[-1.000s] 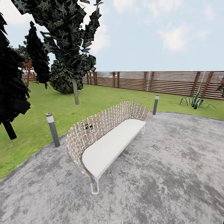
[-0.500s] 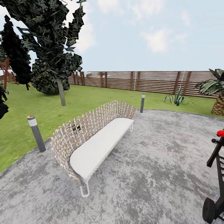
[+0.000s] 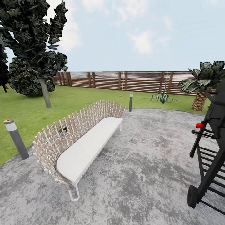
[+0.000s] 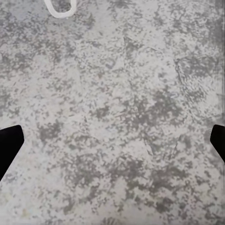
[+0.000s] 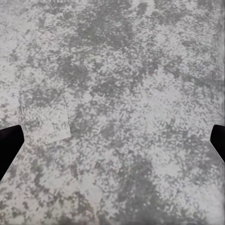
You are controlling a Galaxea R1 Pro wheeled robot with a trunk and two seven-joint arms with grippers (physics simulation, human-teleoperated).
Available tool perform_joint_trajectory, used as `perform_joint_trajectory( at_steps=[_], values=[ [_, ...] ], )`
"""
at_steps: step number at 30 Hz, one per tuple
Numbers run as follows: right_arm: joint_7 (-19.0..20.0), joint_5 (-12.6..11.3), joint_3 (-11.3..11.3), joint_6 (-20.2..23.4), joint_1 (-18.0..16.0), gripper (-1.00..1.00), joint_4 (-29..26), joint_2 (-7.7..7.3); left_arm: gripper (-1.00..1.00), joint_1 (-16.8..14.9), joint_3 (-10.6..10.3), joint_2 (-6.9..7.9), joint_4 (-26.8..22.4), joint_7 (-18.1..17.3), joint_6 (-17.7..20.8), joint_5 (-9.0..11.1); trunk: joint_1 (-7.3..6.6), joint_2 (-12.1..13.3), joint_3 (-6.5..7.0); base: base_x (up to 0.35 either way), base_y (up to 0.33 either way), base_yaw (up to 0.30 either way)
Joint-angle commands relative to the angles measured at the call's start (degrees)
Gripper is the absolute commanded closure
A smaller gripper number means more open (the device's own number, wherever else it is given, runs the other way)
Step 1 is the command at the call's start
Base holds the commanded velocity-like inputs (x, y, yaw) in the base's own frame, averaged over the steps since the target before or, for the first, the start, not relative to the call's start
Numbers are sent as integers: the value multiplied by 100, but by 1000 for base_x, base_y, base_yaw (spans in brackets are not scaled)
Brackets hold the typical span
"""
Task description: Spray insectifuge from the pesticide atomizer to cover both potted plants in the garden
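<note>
Garden point(image 3: 78, 100): green lawn is seen running back to a brown slatted fence point(image 3: 137, 82) under a pale, cloudy sky.
Patio point(image 3: 147, 162): mottled grey paving is spread across the near ground, its curved edge meeting the grass.
Bench point(image 3: 82, 142): a woven, basket-backed seat with a white cushion is set on the paving, angled away toward the fence.
Bollards: one grey post with a red top point(image 3: 15, 139) is stood at the patio's left edge; a second point(image 3: 131, 101) is placed beyond the bench's far end.
Trees: a dark, ragged-leaved tree point(image 3: 34, 47) is rooted on the lawn at left; a palm point(image 3: 203, 81) is seen at right near the fence.
Spiky plant point(image 3: 162, 97): a thin-leaved clump is sat by the fence.
Black wheeled frame point(image 3: 209, 156): a dark slatted cart with a red knob is parked at the right edge, cut off by the picture.
Left gripper point(image 4: 112, 140): jaws are spread wide, dark tips at opposite edges, nothing held, grey paving below.
Right gripper point(image 5: 112, 140): jaws likewise held wide apart over the paving, nothing between them.
Bench foot point(image 4: 60, 8): a white loop is caught at the edge of the left wrist view.
</note>
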Motion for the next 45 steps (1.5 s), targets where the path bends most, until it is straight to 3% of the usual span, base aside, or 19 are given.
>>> perform_joint_trajectory(
  at_steps=[1, 26, 33, 45],
  values=[
    [-2, -2, -2, -19, -5, -100, 6, 2, -100, -2, 2, 0, 2, -4, -18, 2, 22, -44, -24, 0, 0, -265],
    [-2, 16, 13, -19, -5, -100, 6, 9, -100, -2, 25, 8, 2, 4, -26, 13, 571, -1047, -473, 0, 0, -265],
    [-2, 16, 14, -20, -6, -100, 6, 9, -100, -2, 29, 21, 162, 20, -531, 12, 725, -1328, -601, 0, 0, -265],
    [-1, 16, 25, -27, -6, -100, 6, 9, -100, -2, 36, 43, 221, 64, -601, 19, 988, -1809, -874, 0, 0, -224]
  ],
)
